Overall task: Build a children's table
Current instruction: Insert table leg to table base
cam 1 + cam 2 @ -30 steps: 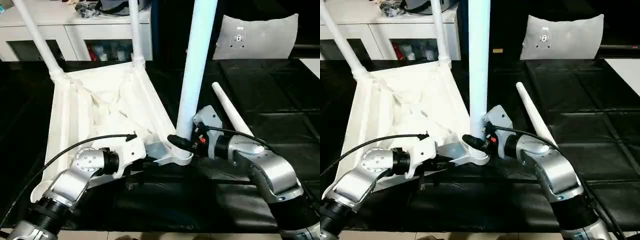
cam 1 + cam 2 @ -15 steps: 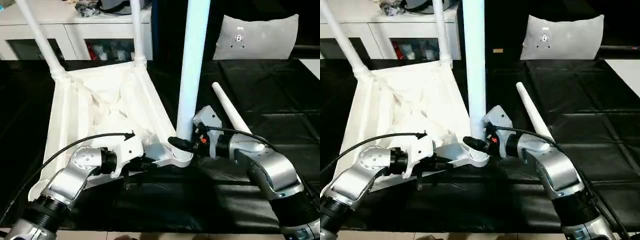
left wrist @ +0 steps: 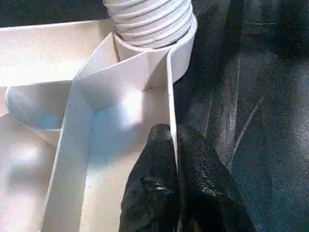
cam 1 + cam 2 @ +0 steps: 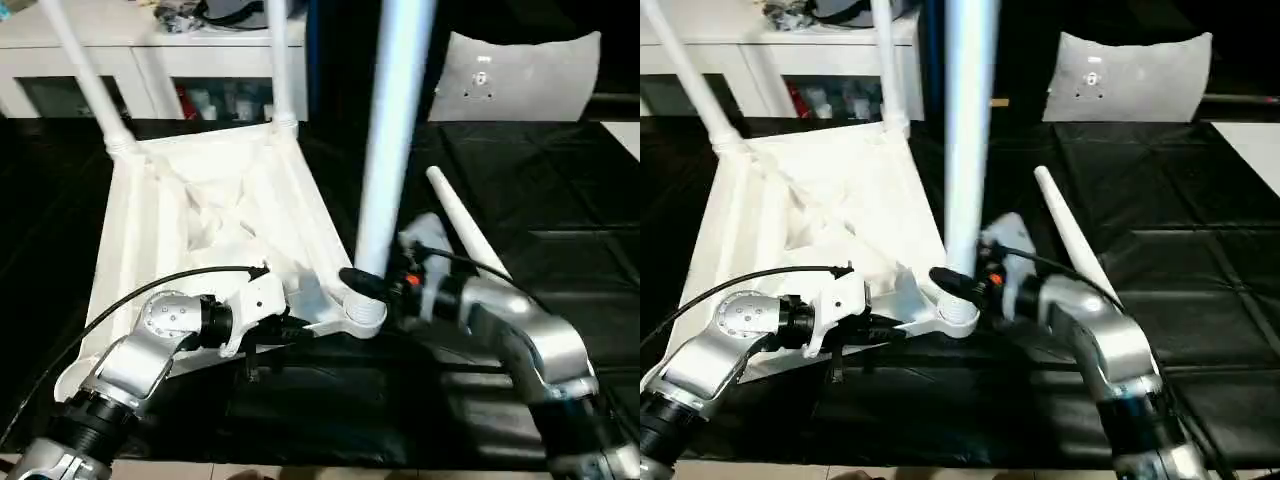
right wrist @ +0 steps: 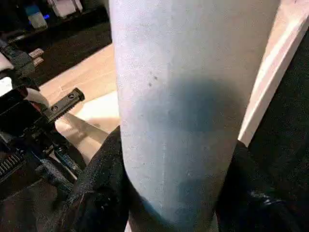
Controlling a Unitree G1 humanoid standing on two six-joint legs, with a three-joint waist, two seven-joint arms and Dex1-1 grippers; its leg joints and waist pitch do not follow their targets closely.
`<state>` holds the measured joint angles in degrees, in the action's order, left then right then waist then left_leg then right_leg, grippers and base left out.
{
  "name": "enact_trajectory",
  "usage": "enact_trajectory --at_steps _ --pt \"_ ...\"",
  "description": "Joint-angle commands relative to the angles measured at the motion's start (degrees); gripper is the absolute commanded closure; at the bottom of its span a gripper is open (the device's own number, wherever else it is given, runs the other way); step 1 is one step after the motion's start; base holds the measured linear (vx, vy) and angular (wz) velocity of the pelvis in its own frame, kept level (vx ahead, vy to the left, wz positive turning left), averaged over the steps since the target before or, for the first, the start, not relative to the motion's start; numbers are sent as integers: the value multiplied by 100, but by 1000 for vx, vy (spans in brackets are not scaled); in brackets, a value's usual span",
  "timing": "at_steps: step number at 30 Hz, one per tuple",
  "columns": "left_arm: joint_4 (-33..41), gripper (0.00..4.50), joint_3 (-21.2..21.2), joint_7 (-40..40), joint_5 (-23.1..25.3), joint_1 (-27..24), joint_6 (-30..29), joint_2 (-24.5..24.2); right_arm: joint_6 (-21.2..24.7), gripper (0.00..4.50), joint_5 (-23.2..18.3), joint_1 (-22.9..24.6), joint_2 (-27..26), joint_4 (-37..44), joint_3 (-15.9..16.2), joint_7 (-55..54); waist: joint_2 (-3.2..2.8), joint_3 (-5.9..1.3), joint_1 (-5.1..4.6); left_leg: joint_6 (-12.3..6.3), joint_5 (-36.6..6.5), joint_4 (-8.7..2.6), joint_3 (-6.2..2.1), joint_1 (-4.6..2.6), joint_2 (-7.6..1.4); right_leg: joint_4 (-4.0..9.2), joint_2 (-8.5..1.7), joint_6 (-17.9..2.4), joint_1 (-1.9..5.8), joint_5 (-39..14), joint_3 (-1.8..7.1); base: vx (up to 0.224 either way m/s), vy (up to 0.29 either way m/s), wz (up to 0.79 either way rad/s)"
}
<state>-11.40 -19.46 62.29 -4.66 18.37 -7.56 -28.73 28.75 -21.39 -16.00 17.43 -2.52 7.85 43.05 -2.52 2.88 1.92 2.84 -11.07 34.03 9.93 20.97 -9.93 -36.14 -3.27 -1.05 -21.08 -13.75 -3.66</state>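
Observation:
The children's table top lies upside down on the black mat, ribbed underside facing up. Two legs stand in its far corners. A third leg stands upright in the near right corner socket, its threaded end showing above the socket. My right gripper is closed around this leg's base, one finger on each side. My left gripper is shut on the top's thin rim wall just beside that socket. A loose leg lies on the mat to the right.
A white cabinet stands behind the table top. A grey cushion leans at the back right. Black mat covers the work table. A black cable runs along my left forearm.
My right wrist and forearm have shifted slightly around the upright leg and show blurred. The leg leans a touch more to the right. The left gripper keeps its hold on the rim.

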Motion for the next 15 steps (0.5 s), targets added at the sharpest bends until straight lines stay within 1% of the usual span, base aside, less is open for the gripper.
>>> enact_trajectory --at_steps 1,2,4,5,7,8,10,11,14,15 --pt "10 450 85 79 -140 12 131 -16 65 261 299 388 82 -462 156 -26 59 -267 18 -198 -930 -400 -116 -39 -341 510 -519 -1174 178 -829 353 0 0 0" --pt "10 450 85 79 -140 12 131 -16 65 261 299 388 82 -462 156 -26 57 -270 19 -181 -971 -409 -124 -45 -341 513 -522 -1162 184 -914 351 0 0 0" --pt "-2 450 119 52 -141 11 134 -9 -242 261 335 684 63 -448 193 12 56 -265 23 -177 -999 -409 -121 -47 -344 523 -525 -1149 175 -946 356 0 0 0" --pt "8 450 130 62 -142 4 124 -13 -464 261 417 819 103 -422 259 39 53 -257 27 -178 -1024 -415 -122 -36 -343 534 -526 -1103 174 -930 361 0 0 0" --pt "21 450 137 79 -144 -7 114 -20 -686 261 522 900 144 -396 316 45 61 -258 23 -207 -1001 -420 -125 -37 -340 527 -519 -1105 176 -855 357 0 0 0" --pt "22 450 139 79 -146 -8 112 -19 -692 261 517 903 140 -397 309 46 59 -252 22 -219 -1010 -427 -127 -36 -339 529 -515 -1111 171 -875 351 0 0 0" --pt "48 450 171 78 -182 -38 82 -13 -808 261 410 933 61 -450 144 44 47 -244 21 -222 -1084 -438 -136 -39 -346 537 -522 -1113 170 -974 351 0 0 0" --pt "53 450 180 79 -188 -45 78 -14 -883 261 351 942 15 -518 57 39 57 -243 15 -222 -1117 -439 -134 -38 -345 543 -519 -1115 168 -994 353 0 0 0" --pt "58 450 190 84 -194 -55 78 -20 -944 261 284 961 -22 -584 -10 54 54 -234 16 -219 -1193 -452 -140 -33 -347 554 -525 -1105 167 -1092 355 0 0 0" --pt "58 450 191 93 -189 -60 78 -37 -1051 261 242 986 -53 -656 -62 83 52 -229 18 -219 -1221 -455 -140 -33 -350 562 -529 -1097 160 -1129 356 0 0 0"
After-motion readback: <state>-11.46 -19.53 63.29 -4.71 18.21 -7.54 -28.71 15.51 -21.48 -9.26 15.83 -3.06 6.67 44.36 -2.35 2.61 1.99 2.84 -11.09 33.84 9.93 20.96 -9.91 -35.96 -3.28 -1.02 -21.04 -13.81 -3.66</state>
